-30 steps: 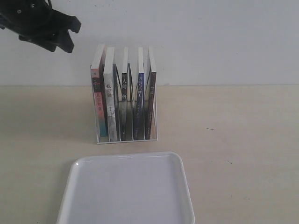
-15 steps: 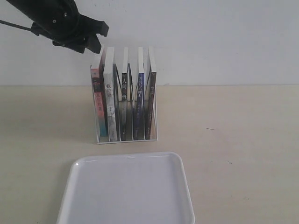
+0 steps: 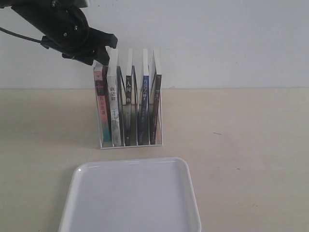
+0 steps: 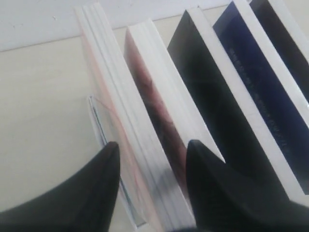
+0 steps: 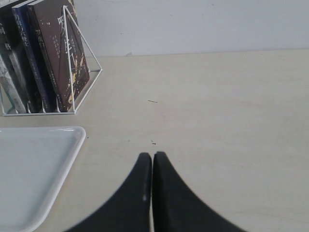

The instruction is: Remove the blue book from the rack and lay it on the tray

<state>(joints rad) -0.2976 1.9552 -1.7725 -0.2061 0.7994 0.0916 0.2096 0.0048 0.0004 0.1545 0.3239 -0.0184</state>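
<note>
Over the rack (image 3: 131, 145), left fingers (image 4: 200, 162) hover open; the upright blue book (image 3: 145, 99) stands at their 3 o'clock.

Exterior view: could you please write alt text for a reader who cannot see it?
The left gripper, jaws open, hangs over the leftmost books in a white wire rack of five upright books; the blue book is fourth from the left. A white tray lies on the beige table in front of the rack.
</note>
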